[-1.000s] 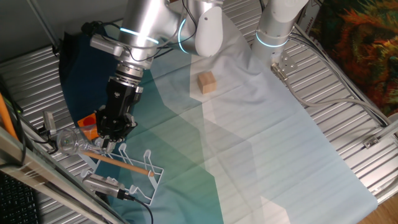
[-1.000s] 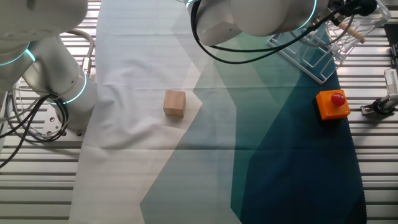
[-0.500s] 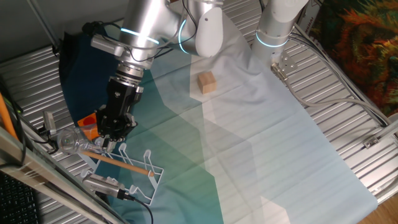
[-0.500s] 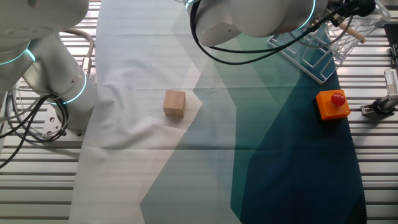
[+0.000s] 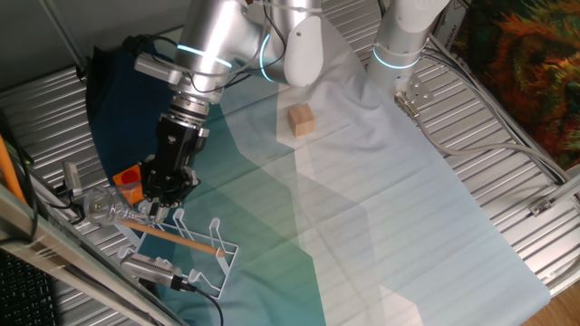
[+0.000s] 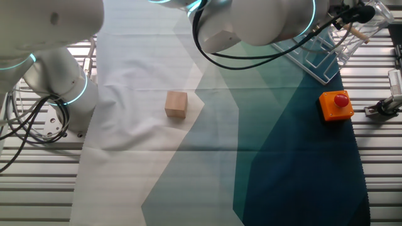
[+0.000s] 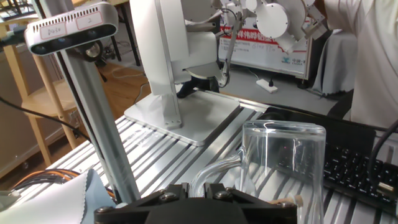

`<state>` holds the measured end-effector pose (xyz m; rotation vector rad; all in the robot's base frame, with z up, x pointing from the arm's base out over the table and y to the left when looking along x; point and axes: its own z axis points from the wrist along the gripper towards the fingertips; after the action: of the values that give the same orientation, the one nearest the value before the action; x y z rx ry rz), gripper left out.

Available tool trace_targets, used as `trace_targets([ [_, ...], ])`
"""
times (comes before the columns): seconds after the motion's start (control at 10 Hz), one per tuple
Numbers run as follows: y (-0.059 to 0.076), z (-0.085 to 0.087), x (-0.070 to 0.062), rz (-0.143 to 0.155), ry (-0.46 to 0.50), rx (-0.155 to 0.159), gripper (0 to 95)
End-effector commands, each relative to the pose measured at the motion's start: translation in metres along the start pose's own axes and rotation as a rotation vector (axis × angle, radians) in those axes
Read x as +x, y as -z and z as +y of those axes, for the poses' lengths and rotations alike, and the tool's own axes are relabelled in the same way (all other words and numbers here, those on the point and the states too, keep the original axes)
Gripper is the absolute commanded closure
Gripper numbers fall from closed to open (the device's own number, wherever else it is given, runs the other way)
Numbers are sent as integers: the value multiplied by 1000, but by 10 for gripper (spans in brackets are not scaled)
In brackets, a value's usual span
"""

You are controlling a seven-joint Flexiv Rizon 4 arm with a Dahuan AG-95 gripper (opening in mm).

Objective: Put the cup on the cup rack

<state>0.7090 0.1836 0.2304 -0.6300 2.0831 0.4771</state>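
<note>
The cup (image 7: 283, 165) is seen upturned over a looped prong of the cup rack (image 5: 186, 237), at the rack's end nearest the orange block (image 5: 130, 184). The gripper (image 5: 159, 205) is poised just above that end, beside the cup. Its jaws are nearly closed; the fingertips are at the cup's handle. A clean release is wanted: the fingers should be lifted straight, so the wire prongs are not snagged.

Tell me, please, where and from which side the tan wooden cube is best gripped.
Probably best: grip the tan wooden cube on two opposite side faces, coming straight down from above. It sits flat on the cloth, nothing touches it, and its flat parallel sides suit a top-down pinch.
</note>
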Motion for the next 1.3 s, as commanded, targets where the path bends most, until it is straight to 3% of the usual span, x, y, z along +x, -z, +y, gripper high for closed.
trace_targets([
  [0.1,-2,-1,1,-5,5,3,950],
  [0.6,-5,-2,4,-10,10,10,950],
  [1.0,-6,-2,5,-12,38,48,950],
  [1.3,-6,-2,5,-32,37,70,950],
])
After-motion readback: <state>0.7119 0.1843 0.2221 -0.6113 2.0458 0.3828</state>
